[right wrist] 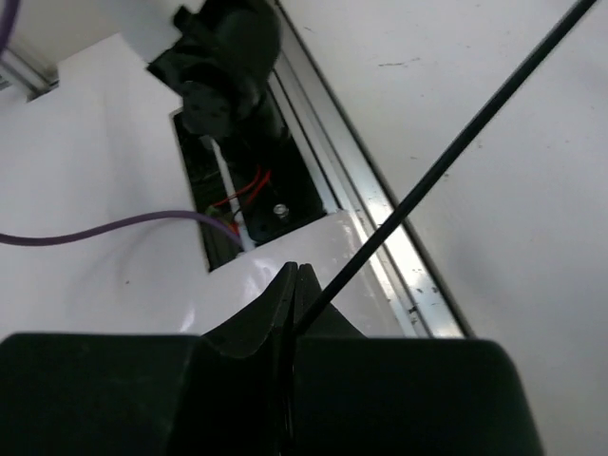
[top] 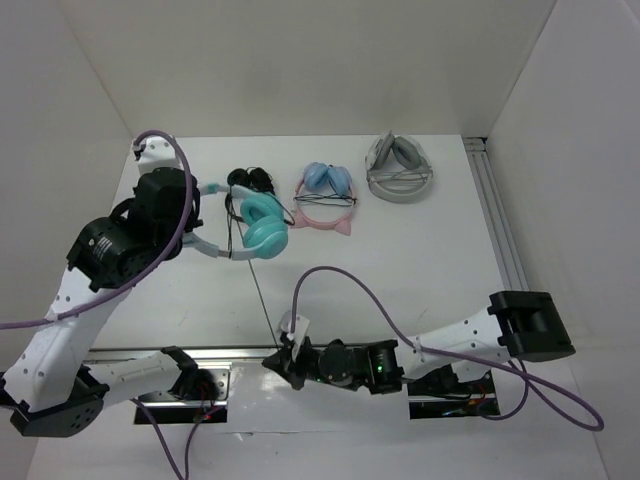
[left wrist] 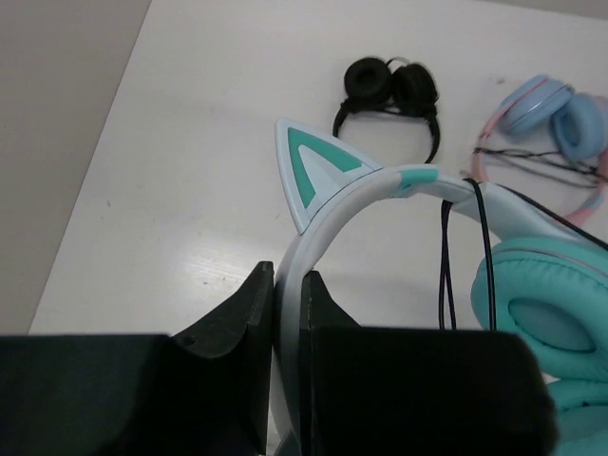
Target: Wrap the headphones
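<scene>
Down at the near edge of the bench [top: 400, 260], the right pincer [right wrist: 290, 285] was pressed together on the thin black cable [right wrist: 456, 152], and the line ran off taut and straight up the bench from it. Follow that line in the top view and it led to the headphones [top: 262, 228], held up in the air left of centre with a teal ear cup [left wrist: 532, 313] facing up. There the left pincer [left wrist: 285, 285] was clamped across the white headband [left wrist: 351, 204], just below a cat ear [left wrist: 309, 171]. A couple of cable strands hung across the band beside the cup; whether that was a true turn or only slack, hard to call. By my reckoning the wrap was barely started: both ends were secured and the cable was drawn out, but nearly all its length was unwound, and the winding and tucking of the end were left to do. Beyond, at the back, sat a black pair [top: 250, 180], a pink pair [top: 325, 195] and a grey pair [top: 398, 168], all apart from the action.
</scene>
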Controlling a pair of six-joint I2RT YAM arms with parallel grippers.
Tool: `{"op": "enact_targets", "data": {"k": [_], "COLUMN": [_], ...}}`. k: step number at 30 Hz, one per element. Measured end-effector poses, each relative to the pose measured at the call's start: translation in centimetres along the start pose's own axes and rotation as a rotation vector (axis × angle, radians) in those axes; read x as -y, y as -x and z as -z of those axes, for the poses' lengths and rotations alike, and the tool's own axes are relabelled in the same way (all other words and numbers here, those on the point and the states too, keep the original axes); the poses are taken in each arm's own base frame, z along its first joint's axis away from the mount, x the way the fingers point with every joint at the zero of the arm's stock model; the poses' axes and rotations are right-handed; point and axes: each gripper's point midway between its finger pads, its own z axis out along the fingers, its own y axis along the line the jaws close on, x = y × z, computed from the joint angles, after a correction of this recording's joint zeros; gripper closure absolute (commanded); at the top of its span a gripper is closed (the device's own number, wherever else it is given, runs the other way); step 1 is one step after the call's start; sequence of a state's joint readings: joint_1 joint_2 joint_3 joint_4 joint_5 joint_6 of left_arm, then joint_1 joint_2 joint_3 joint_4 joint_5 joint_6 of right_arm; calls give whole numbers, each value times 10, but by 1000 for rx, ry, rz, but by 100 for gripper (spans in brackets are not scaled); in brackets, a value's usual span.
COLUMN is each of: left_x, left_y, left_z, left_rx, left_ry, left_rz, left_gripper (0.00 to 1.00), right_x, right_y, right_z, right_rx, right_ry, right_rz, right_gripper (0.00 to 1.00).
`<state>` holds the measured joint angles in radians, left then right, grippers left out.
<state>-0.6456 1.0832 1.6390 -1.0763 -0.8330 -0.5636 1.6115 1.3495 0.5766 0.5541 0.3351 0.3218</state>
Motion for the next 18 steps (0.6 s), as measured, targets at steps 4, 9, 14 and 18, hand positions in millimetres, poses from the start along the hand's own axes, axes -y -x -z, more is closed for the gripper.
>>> {"op": "enact_targets", "data": {"k": [4, 9, 14, 18], "left_x": [-11, -4, 1, 8], "left_y": [-29, -67, -84, -79], "left_z": [-21, -41, -49, -47], "left_rx": [-103, -185, -193, -133], "left_ry": [30, 21, 7, 0], "left_rz": [-53, -97, -92, -52], "left_gripper": [100, 100, 100, 100], "right_x": [-27, -28, -11, -4], "right_y": [6, 7, -4, 9], "right_z": [8, 10, 14, 10], "right_rx": [-4, -26, -80, -87], "right_ry": [-46, -107, -167, -189], "right_rz": [76, 144, 215, 239], "right_gripper": [100, 100, 100, 100]}}
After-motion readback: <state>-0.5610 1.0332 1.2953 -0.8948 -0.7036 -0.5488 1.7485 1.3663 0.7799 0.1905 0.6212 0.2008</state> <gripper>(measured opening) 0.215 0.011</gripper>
